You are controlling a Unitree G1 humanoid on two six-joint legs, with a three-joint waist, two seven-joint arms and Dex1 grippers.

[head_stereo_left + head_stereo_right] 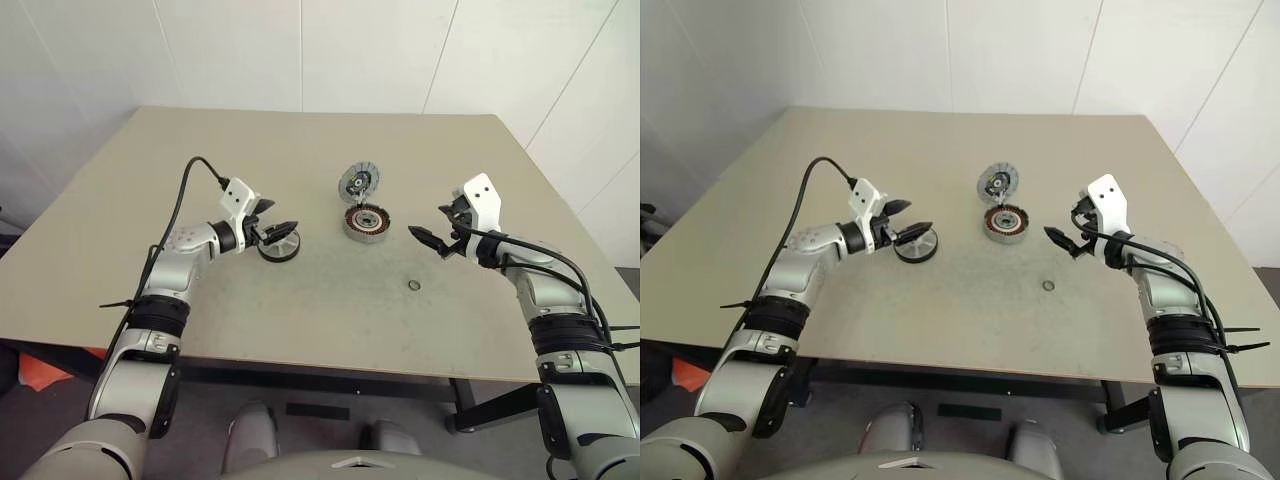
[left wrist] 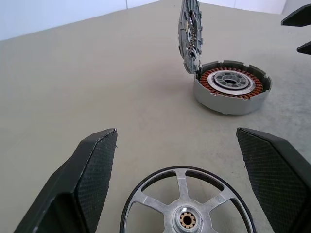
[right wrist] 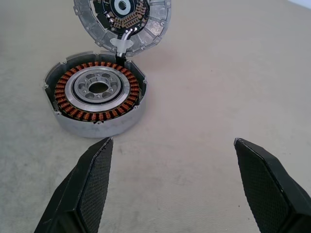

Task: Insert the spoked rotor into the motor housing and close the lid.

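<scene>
**Rotor flat by left gripper; housing open, lid upright**

Left gripper: fingers spread wide, nothing between them touching. It hovers low over the table, pointing toward the table's middle. In the left wrist view one finger stands each side of the rotor, apart from its rim.

Rotor: lies flat on the table just under the left fingertips, spoked silver face up, axle vertical, black rim all round. Left of the housing, near but apart.

Housing: mid-table, sitting flat, open mouth upward, copper windings ringing a metal centre. Empty cavity.

Lid: stands near upright on edge at the housing's far rim, joined there; its inner face, with dark centre and small parts, turned toward the robot's side and slightly right.

Small ring: lies flat on the table, nearer the robot than the housing, to its right.

Right gripper: fingers spread, holding nothing, pointing left at the housing, just short of it and above the table.
</scene>
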